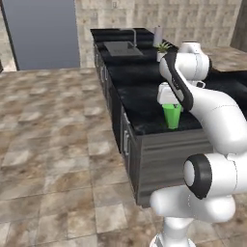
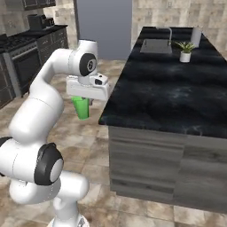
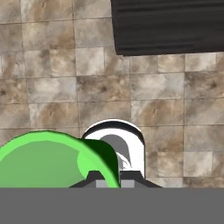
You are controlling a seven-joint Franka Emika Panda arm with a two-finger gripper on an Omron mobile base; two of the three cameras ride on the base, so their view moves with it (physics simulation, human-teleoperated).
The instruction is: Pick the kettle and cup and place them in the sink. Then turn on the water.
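Pincer [image 2: 83,103] clamped on rim of bright green tapered cup [image 2: 81,108], cup hanging below. Black marble counter [image 2: 164,95] alongside; grey recessed sink [image 2: 156,45], white potted plant [image 2: 185,51] far ahead.

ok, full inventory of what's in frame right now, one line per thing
cup: 1, bright green, held in the gripper, hanging over the floor beside the near end of the counter
counter: 1, black marble top on grey cabinets, island
sink: 1, grey, recessed at the far end of the counter
faucet: 1, slim grey, behind the sink
potted plant: 1, white pot with green leaves, right of the sink
stove and cabinets: dark, along the far left wall
floor: brown stone tiles
arm: 1, white with dark joints
gripper: 1, shut on the cup's rim
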